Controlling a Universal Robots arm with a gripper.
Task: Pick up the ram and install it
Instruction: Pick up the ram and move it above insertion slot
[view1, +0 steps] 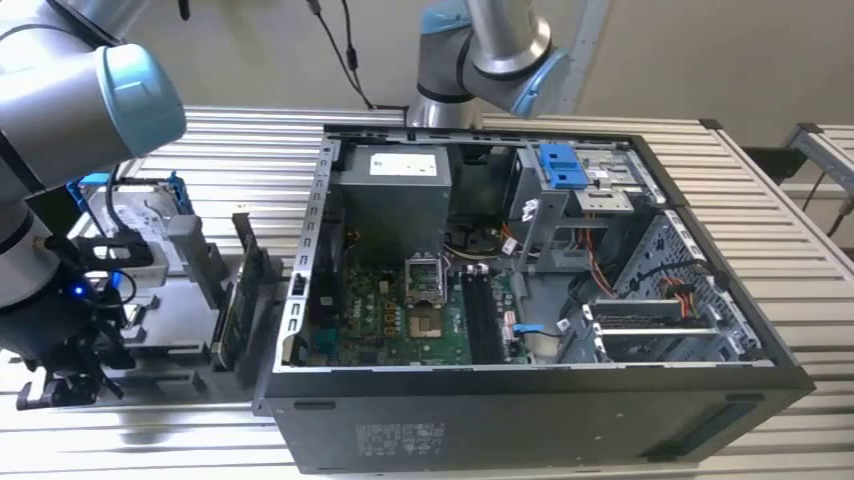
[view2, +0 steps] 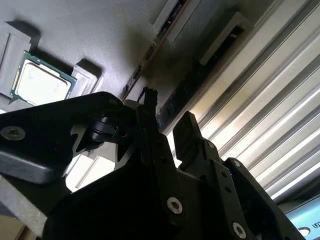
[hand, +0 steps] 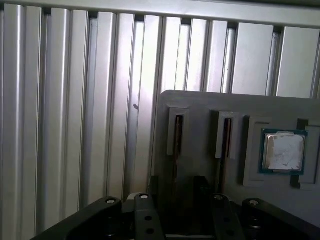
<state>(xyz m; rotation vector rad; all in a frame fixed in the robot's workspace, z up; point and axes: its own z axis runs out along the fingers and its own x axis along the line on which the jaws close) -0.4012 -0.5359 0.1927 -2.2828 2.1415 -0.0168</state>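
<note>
Gripper (hand: 176, 189) released: fingers spread, nothing between them. Hovers low over gray parts holder (hand: 200, 107) on ribbed metal table (hand: 75, 110). Ram (hand: 177, 134) stands on edge in holder slot, in line with gap between fingers, not gripped. Second slotted stick (hand: 225, 136) just beside it. Processor chip (hand: 283, 151) lies in pocket further along. Open computer case (view1: 534, 420) sits beside holder, toward exterior view's right.
</note>
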